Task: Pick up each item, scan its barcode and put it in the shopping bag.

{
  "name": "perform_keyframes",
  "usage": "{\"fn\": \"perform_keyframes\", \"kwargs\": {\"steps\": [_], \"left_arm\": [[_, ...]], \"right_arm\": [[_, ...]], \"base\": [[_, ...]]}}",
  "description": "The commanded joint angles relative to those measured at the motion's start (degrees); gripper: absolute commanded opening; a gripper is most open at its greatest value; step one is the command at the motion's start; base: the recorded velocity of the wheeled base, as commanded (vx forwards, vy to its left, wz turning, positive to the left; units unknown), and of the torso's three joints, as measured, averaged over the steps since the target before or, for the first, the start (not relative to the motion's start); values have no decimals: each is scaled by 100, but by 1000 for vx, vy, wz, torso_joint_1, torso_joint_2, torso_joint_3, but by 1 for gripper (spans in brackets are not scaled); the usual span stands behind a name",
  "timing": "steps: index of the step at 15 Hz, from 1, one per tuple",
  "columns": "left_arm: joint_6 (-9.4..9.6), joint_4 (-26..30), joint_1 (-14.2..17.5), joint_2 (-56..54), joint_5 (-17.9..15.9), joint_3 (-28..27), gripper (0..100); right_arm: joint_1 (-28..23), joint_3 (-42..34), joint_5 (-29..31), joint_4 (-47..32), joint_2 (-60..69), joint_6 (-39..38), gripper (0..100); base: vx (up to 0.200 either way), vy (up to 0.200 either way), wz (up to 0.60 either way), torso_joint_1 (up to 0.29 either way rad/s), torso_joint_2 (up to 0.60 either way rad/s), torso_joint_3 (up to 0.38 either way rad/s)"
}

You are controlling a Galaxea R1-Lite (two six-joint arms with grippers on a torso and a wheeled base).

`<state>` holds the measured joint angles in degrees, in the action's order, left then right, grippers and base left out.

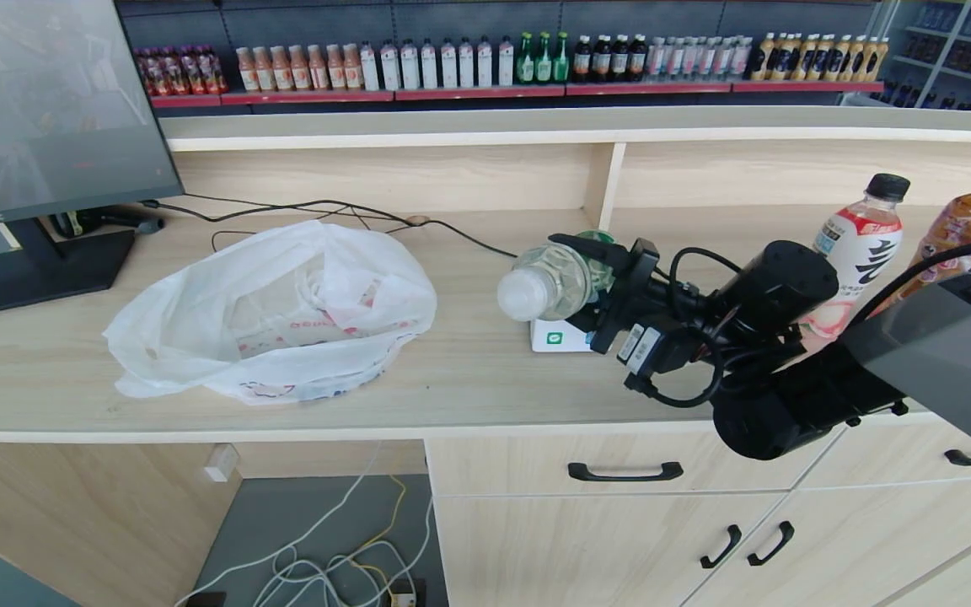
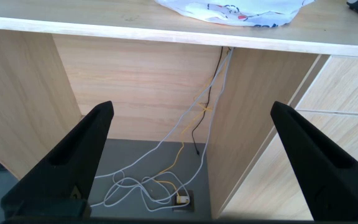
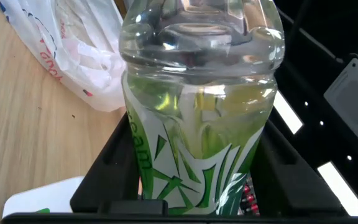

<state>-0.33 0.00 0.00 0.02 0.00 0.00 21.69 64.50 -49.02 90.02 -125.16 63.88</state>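
Right gripper is clamping clear bottle sideways over white scanner, near shopping bag; wrist view is revealing its green label. Left gripper is hanging wide open, holding nothing, in front of counter, facing floor cables

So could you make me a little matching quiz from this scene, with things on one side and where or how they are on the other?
Things:
1. green-labelled clear bottle
2. shopping bag
3. left claw
4. purple-capped bottle

States:
A. standing upright at the right end of the counter
B. open, facing the gap under the counter
C. held sideways in the right claw
D. lying crumpled on the counter

Pairs: 1-C, 2-D, 3-B, 4-A.
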Motion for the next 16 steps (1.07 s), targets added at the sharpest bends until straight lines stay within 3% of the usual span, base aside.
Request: {"fn": "perform_keyframes", "kwargs": {"steps": [1, 16], "left_arm": [[-2, 0, 0, -2, 0, 0, 100], [-2, 0, 0, -2, 0, 0, 100]], "right_arm": [[-33, 1, -29, -2, -70, 19, 0], [-51, -34, -143, -2, -61, 116, 0]], "base": [[0, 0, 0, 0, 0, 0], [0, 0, 0, 0, 0, 0]]}}
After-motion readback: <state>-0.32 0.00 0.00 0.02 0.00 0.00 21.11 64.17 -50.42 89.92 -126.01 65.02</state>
